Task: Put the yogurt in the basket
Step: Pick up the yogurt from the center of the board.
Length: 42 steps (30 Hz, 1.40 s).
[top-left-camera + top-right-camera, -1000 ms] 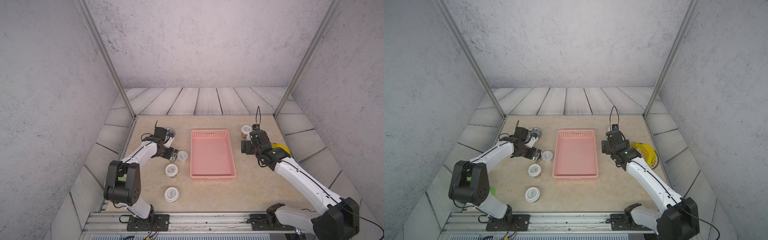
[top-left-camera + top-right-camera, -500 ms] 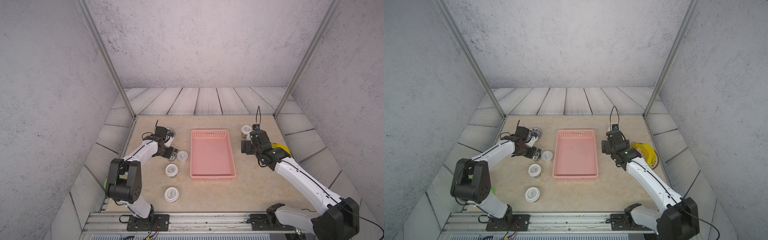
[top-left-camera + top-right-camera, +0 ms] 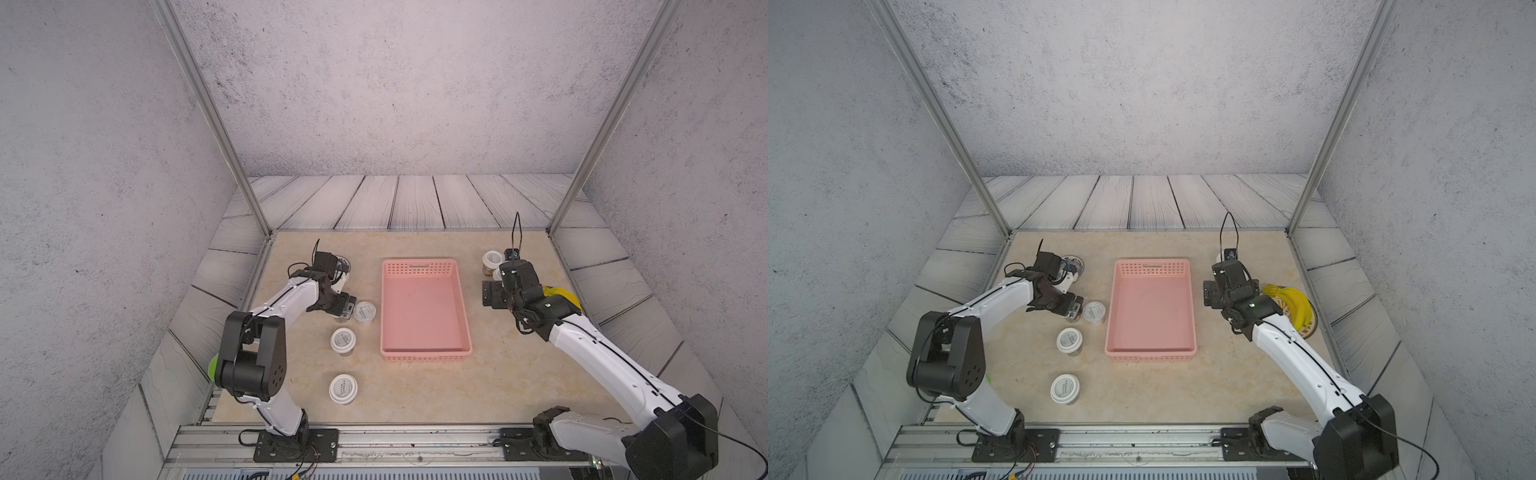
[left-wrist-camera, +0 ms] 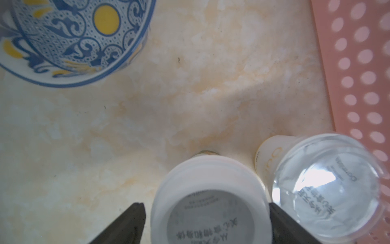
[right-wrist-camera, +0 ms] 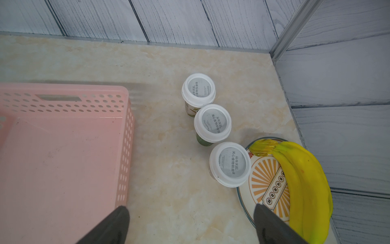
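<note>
Lower centre of the left wrist view: left pincer (image 4: 207,224) straddles a cup (image 4: 210,202), jaws not yet clenched; right pincer (image 5: 191,224) released, idle.

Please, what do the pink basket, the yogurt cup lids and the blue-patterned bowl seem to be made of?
The pink basket: likely moulded plastic, matte, with punched oval holes in its walls. The yogurt cup lids: apparently white plastic, smooth, with a grey printed disc on top. The blue-patterned bowl: probably glazed ceramic, since its painted blue and yellow pattern shines a little, though melamine cannot be excluded.
</note>
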Motion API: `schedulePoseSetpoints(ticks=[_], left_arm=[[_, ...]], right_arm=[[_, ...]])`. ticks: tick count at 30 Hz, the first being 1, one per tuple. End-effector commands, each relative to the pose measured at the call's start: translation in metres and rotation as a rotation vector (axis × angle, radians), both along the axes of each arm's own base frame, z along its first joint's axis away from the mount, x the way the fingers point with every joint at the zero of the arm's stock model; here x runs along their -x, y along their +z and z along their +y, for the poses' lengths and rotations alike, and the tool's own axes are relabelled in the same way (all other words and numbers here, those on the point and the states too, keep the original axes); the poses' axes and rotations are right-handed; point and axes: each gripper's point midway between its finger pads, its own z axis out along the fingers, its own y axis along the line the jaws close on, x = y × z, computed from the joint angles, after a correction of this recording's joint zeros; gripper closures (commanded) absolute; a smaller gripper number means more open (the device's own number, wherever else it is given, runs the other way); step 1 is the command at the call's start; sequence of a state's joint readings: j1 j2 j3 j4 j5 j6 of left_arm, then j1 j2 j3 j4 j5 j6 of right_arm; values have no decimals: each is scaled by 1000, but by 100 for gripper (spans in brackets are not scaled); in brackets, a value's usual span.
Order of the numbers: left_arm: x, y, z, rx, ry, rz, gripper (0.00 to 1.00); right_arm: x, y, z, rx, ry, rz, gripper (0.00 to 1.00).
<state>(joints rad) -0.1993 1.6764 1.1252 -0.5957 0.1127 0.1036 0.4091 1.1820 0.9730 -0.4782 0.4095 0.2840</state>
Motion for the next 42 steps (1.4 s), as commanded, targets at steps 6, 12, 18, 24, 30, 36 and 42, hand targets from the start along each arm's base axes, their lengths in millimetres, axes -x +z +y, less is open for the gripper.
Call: schedulePoseSetpoints(ticks=[6,12,18,24,30,36,42], left_arm=[[-1,2,-4,4,5,7,12],[0,3,-3,4,6,5,14],[-1,6,-3,3,6,-3,15],[-1,11,-2,0,6,-21,16],[-1,12,-2,-1,5,-26,20],[-1,15,-2,0,6,-37,22],[-1,23,-2,3,7,-56,22]], right_arm=[[1,-7,0,-9,-4,23,4],[1,-6,0,-8,-6,22,4],[1,-7,-1,-7,-6,24,4],[2,-7,0,-8,-4,25,4],[2,-7,-1,-6,-7,24,4],[2,-6,-1,-6,-8,23,4],[2,-6,-1,-7,-7,23,4]])
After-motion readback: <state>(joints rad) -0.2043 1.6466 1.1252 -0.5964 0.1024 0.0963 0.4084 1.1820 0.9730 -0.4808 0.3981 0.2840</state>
